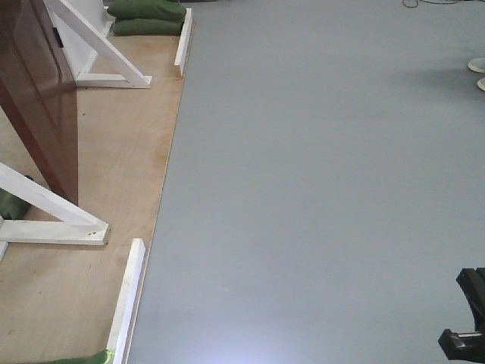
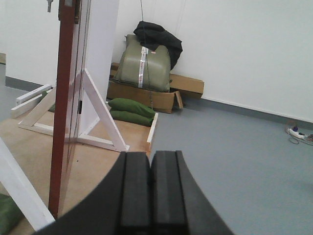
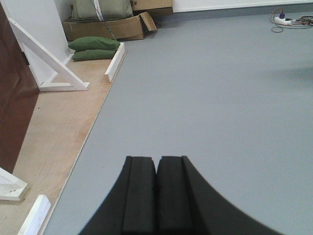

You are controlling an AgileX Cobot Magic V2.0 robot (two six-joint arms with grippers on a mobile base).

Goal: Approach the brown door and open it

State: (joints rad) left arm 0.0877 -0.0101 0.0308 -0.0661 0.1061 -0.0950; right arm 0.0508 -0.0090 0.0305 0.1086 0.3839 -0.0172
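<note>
Two grippers are showing, one in each wrist view; the left gripper [image 2: 150, 196] is pressing its black pads flat together with nothing between them; the right gripper [image 3: 156, 196] is doing likewise, jaws fully closed and empty; each is hanging above the grey floor [image 3: 205, 98].

One door [image 1: 38, 98], glossy and reddish-brown, is standing upright on the plywood platform [image 1: 114, 152] at the left of the front view, well apart from both grippers; the left wrist view is catching it edge-on as a narrow red strip; the right wrist view is catching only a dark slab at its left edge.

Two white braces are leaning beside the door; the near brace [image 1: 53, 216] is resting on the plywood at the door's near end, and the far brace [image 1: 98, 42] is standing at its far end; two white battens are lying along the platform's edge, the near batten [image 1: 127, 296] and the far batten [image 1: 184, 38].

Two green bags [image 2: 129, 110] are lying stacked at the platform's far corner; behind them two cardboard boxes [image 2: 142, 95] are sitting against the white wall [image 2: 244, 49]; one olive bundle [image 2: 144, 63], banded with pale tape, is sitting in the nearer box, and one black cloth [image 2: 157, 34] is lying on top of it; one power strip [image 2: 298, 133] is lying on the floor near the wall, far right.
</note>
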